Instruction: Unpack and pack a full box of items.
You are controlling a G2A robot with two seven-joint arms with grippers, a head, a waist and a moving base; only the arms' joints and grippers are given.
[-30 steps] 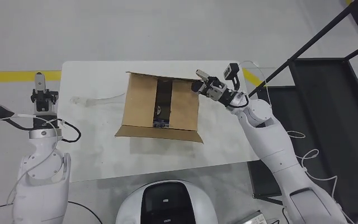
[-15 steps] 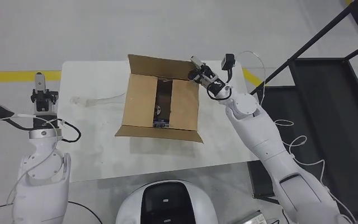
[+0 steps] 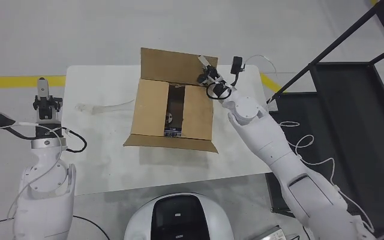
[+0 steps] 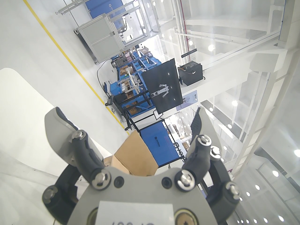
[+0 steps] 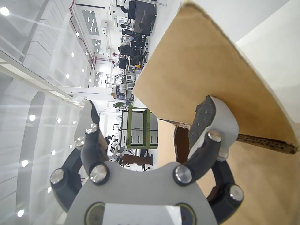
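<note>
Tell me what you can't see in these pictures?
- Inside the box: top view, two flaps cover it; only a dark strip shows between.
- Clear strip on the table: top view, too faint to name.
- Box, left wrist view: the left tool hides most of it.

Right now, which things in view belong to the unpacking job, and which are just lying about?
Job: cardboard box; its raised far flap; dark item inside; right gripper, open, touching that flap.
Lying about: clear plastic piece on the table; dark rack beside it.
</note>
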